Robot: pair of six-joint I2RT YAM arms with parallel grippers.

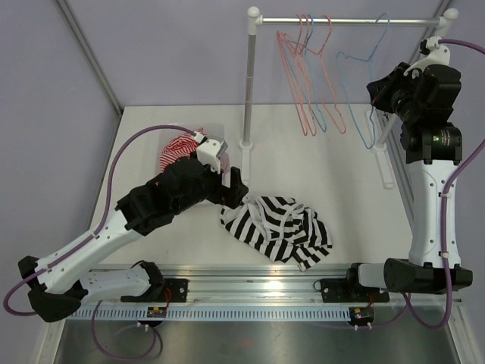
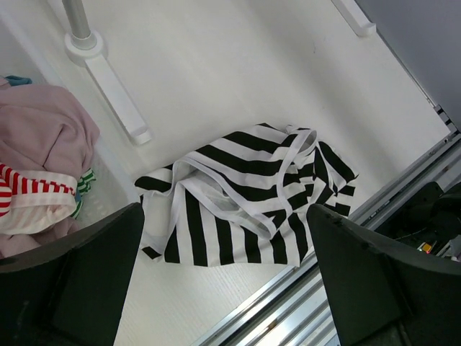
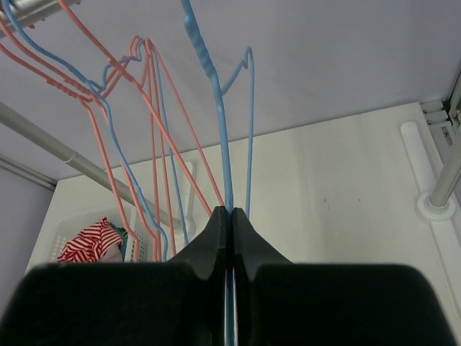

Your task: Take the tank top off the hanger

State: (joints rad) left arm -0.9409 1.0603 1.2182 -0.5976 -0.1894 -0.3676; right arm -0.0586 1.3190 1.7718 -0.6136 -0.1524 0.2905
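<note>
The black-and-white striped tank top (image 1: 279, 229) lies crumpled on the table near the front edge, off any hanger; it also shows in the left wrist view (image 2: 245, 194). My left gripper (image 1: 231, 188) hovers open and empty just left of it, fingers (image 2: 79, 274) wide apart. My right gripper (image 1: 377, 95) is raised at the rack and shut on the bare blue hanger (image 1: 362, 83), whose wire runs between the closed fingers (image 3: 232, 220).
A clothes rack rail (image 1: 348, 21) holds several bare pink and blue hangers (image 1: 311, 76). Its post (image 1: 249, 83) and foot stand at mid table. A white basket with pink and red-striped clothes (image 1: 182, 148) sits at left. A metal rail (image 1: 250, 277) edges the front.
</note>
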